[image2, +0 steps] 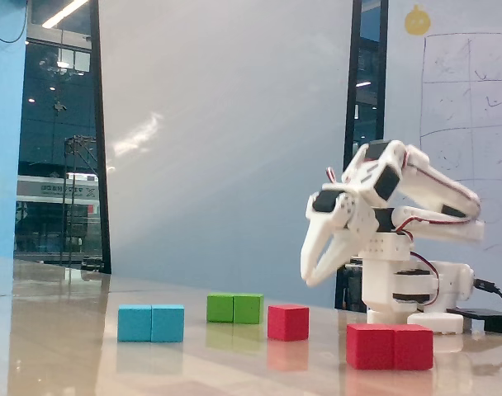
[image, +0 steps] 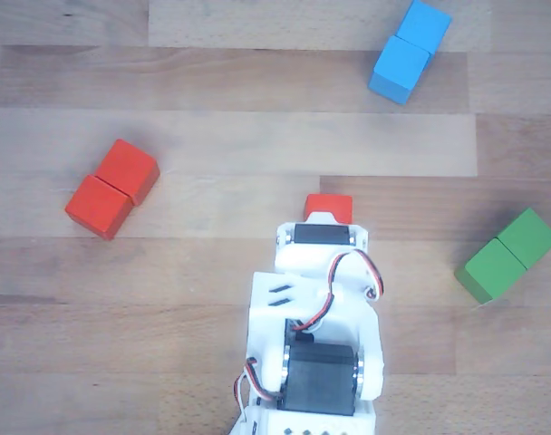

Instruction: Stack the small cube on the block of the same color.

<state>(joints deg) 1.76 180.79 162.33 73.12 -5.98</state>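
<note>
The small red-orange cube [image: 328, 206] lies on the wooden table, its near part hidden under my gripper [image: 326, 220] in the other view. In the fixed view the cube [image2: 288, 322] sits on the table and my gripper [image2: 310, 279] points down just above it and slightly right, not touching. The jaws are shut, with nothing between them. The red-orange oblong block [image: 112, 188] lies well to the left in the other view. In the fixed view the block [image2: 390, 346] lies nearest the camera.
A blue oblong block [image: 409, 50] lies at the far right and a green oblong block [image: 507, 255] at the right. In the fixed view, blue [image2: 151, 322] is left and green [image2: 234, 308] behind. The arm's base [image2: 408, 289] stands at the right.
</note>
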